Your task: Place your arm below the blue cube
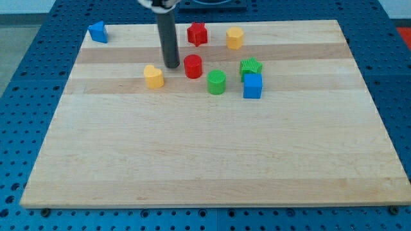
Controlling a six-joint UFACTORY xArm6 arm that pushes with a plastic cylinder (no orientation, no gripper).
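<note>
The blue cube (252,86) sits right of the board's centre in the upper half, touching a green star-shaped block (251,67) just above it. My tip (171,65) rests on the board well to the left of the blue cube, between a yellow heart-shaped block (153,76) and a red cylinder (192,66). The rod rises straight to the view's top.
A green cylinder (216,82) stands left of the blue cube. A red star-shaped block (197,33) and a yellow hexagonal block (235,38) sit near the top edge. Another blue block (97,31) lies at the wooden board's (205,160) top left corner.
</note>
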